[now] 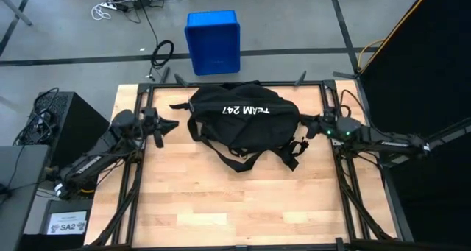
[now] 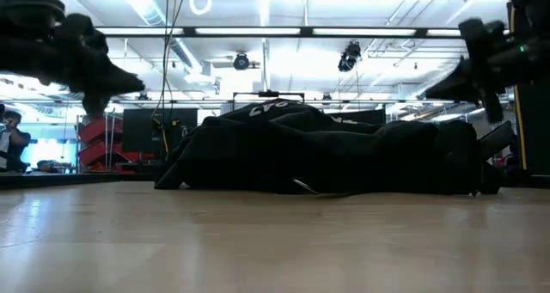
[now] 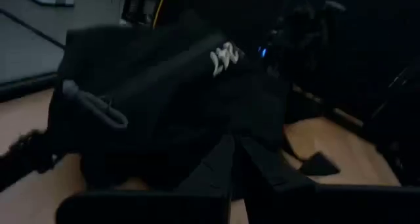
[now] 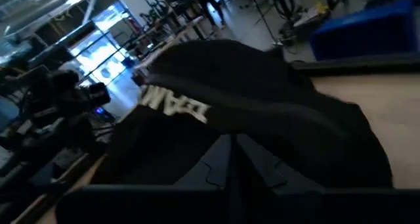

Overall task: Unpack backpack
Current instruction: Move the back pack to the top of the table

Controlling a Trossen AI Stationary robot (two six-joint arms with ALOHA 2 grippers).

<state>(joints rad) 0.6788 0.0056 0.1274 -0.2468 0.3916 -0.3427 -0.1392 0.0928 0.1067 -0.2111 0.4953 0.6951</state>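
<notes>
The backpack (image 1: 243, 122) hides part of its lettering in the low view; both grippers' jaws pressed together.

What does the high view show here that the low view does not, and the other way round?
Only the high view shows the blue crate on the floor beyond the table, the readable "TEAM 247" lettering, and the straps spread on the wooden table. Only the low view shows the ceiling lights and a person at the far left of the room. Both show the backpack lying between the left gripper and the right gripper, neither touching it, jaws shut.
</notes>
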